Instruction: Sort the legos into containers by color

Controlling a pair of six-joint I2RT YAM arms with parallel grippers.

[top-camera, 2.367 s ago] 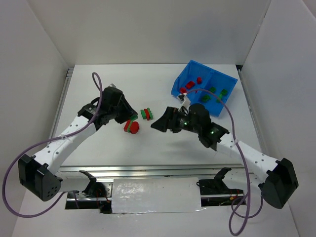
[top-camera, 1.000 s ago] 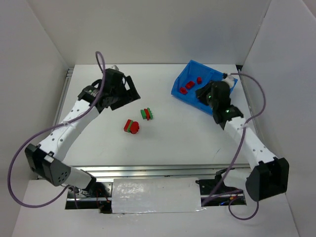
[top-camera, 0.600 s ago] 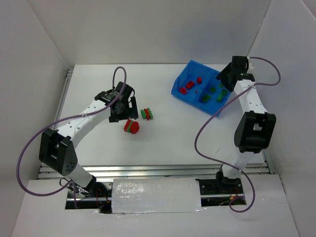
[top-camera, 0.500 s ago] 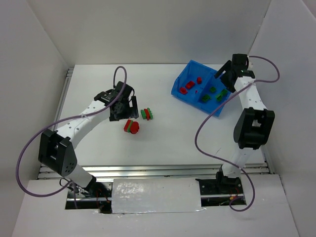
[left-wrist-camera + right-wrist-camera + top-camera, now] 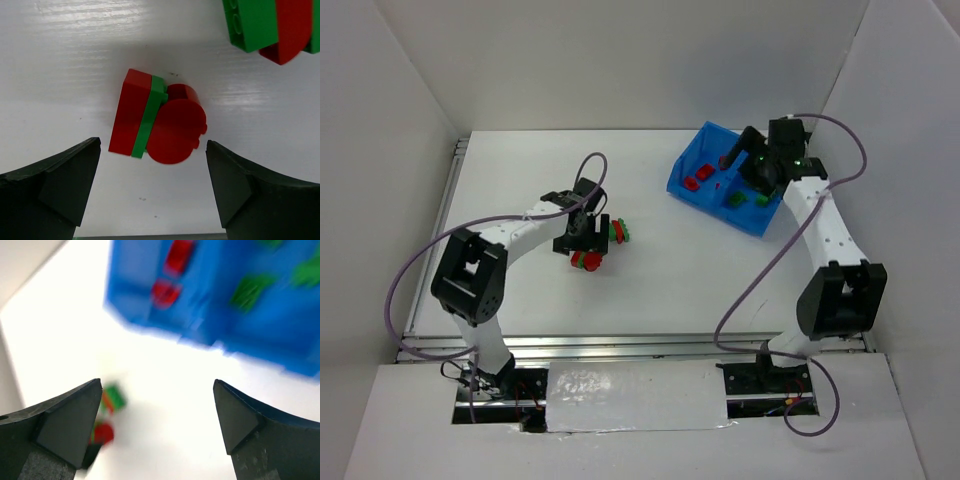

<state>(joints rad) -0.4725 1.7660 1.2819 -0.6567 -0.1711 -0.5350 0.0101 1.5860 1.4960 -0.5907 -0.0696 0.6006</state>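
— Your left gripper is spread as wide as it goes and holds nothing. Its fingers stand either side of a red-green-red stack on the table, well to the left of the blue bin and nearer the arm bases than the bin is.

— So which step am I on?

— Picking up that stack, I'd say: you are lined up on it but not closed. Just beyond it, a little nearer the bin, lies a second stack of green and red.

— And the bin itself?

— Red bricks sit in the compartment on the stacks' side of the divider, and green bricks sit in the other. Your right gripper hangs over the bin's far part, jaws wide apart and empty. Its wrist view is blurred.

— Next move?

— Close squarely on the stack's flat sides, because the rounded red piece could slip. The stack mixes both colours, so you will likely need the right gripper to come over from the bin. It would have to help pull the layers apart before anything can go in by colour.
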